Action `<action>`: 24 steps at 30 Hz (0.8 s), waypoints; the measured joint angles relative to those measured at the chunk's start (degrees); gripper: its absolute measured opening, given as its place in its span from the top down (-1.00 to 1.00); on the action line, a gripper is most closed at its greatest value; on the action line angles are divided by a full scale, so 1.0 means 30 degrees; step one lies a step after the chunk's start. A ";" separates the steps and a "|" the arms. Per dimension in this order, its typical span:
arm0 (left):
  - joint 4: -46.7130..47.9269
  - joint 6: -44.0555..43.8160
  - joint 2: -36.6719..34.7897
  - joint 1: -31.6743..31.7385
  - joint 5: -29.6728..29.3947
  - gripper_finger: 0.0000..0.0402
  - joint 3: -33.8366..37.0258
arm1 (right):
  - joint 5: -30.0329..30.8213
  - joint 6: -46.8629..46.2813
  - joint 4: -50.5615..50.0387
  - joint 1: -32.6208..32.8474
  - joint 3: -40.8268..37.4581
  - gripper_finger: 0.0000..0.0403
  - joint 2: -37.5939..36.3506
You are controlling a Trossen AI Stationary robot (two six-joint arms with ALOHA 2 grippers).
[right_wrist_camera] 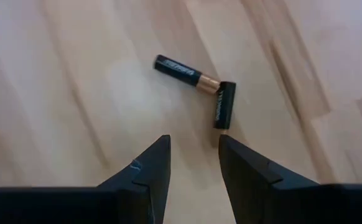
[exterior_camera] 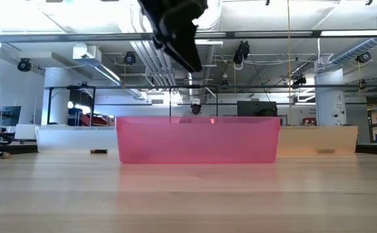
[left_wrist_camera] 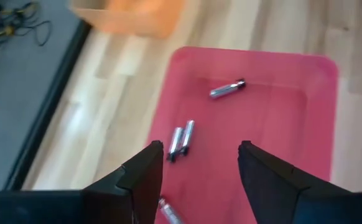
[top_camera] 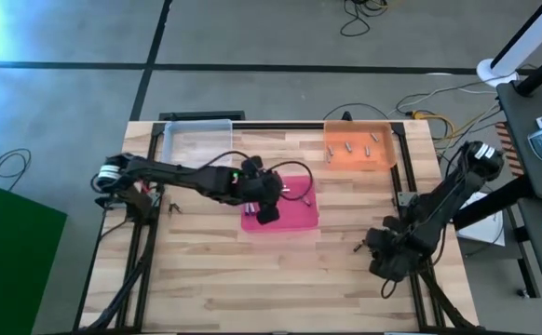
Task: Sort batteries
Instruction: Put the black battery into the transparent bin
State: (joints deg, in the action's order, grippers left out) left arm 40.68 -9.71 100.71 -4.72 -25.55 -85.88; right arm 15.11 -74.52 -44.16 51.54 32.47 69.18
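Note:
A pink tray [top_camera: 301,216] sits mid-table and holds several silvery batteries: one [left_wrist_camera: 227,89] lies alone, and a pair [left_wrist_camera: 181,140] lies side by side. My left gripper [left_wrist_camera: 199,168] hangs open above this tray [exterior_camera: 198,139], touching nothing. Two dark batteries with copper ends [right_wrist_camera: 184,70] [right_wrist_camera: 223,104] lie on the bare wood, meeting at an angle. My right gripper [right_wrist_camera: 194,165] hovers open just short of them, near the table's right side [top_camera: 383,249]. An orange tray [top_camera: 358,144] at the far right holds several more batteries.
A clear tray [top_camera: 196,140] stands at the far left of the table. Small loose pieces [top_camera: 173,207] lie on the wood near the left arm's base. Bare wood stretches along the near edge [top_camera: 280,288].

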 joint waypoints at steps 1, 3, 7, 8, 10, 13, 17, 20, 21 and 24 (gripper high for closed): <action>0.0124 -0.0223 -0.0337 -0.0008 -0.0252 0.09 0.0235 | 0.0007 0.0000 -0.0008 -0.0011 -0.0012 0.41 0.0343; 0.0137 -0.0695 -0.1023 -0.0057 -0.0709 0.11 0.0884 | 0.0007 -0.0052 0.0007 -0.0011 -0.0023 0.42 0.0989; -0.0325 -0.1826 -0.2669 -0.0209 -0.1346 0.14 0.2728 | 0.0047 -0.0818 0.0128 -0.0011 -0.0172 0.47 0.2032; -0.0706 -0.2111 -0.3143 -0.0278 -0.1353 0.15 0.3323 | 0.0070 -0.0976 0.0178 -0.0011 -0.0197 0.49 0.2243; -0.2395 -0.2590 -0.4202 -0.0478 -0.1351 0.16 0.4609 | 0.0048 -0.1268 0.0430 -0.0011 -0.0307 0.54 0.2536; -0.5746 -0.3052 -0.5896 -0.0854 -0.1310 0.18 0.6673 | 0.0026 -0.1478 0.1113 -0.0013 -0.0566 0.67 0.2681; -1.0469 -0.3658 -0.7896 -0.1178 -0.0847 0.18 0.8994 | -0.0333 -0.1676 0.1669 -0.0236 -0.0869 0.86 0.2572; -1.3432 -0.4123 -0.9160 -0.1250 -0.0333 0.18 1.0362 | -0.0630 -0.1650 0.1751 -0.0656 -0.0903 0.90 0.2303; -1.4475 -0.4304 -0.9538 -0.1267 -0.0340 0.18 1.0774 | -0.0732 -0.1645 0.1772 -0.0831 -0.0903 0.90 0.2088; -1.6914 -0.4713 -1.0498 -0.1295 -0.0355 0.18 1.1963 | -0.0911 -0.1383 0.1496 -0.1397 -0.0670 0.90 0.1308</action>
State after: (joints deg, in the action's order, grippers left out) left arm -10.07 -23.85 69.22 -8.61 -26.61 -49.99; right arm 12.38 -78.67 -39.67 47.35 30.46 73.11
